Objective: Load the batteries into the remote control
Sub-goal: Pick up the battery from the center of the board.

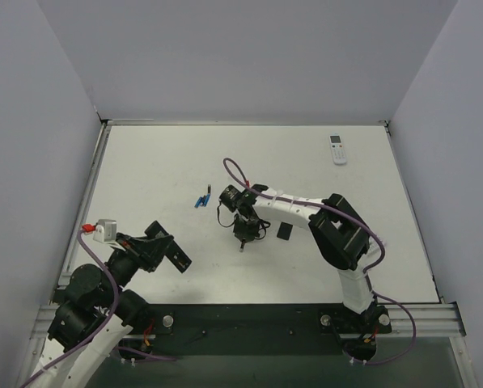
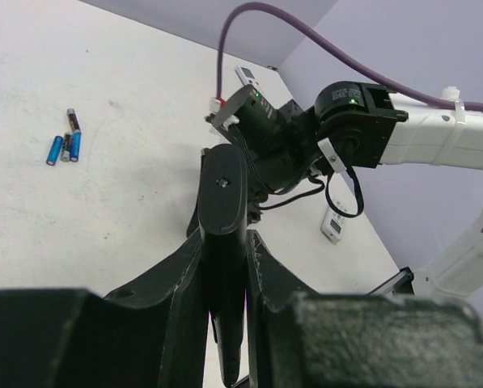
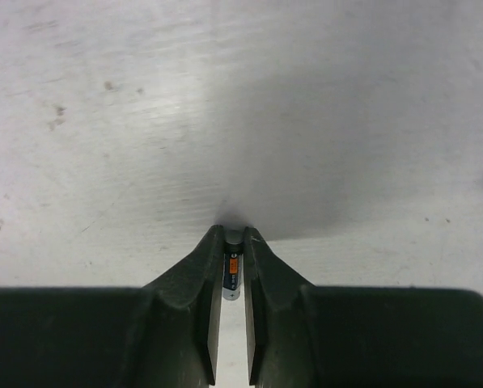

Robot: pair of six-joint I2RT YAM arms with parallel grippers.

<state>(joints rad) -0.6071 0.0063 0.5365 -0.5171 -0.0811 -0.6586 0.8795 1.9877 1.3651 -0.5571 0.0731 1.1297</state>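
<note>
Clamps the remote control (image 2: 223, 190) by its flat faces in the left gripper (image 2: 225, 267), raised and angled toward the other arm, likely to present it for loading. Pinches one battery (image 3: 232, 273) in the right gripper (image 3: 233, 242), closed nearly all the way, pointed down close over the table (image 1: 144, 162), near a small black piece (image 1: 285, 231), perhaps the cover. Leaves the other batteries (image 1: 202, 199) lying loose farther back.
</note>
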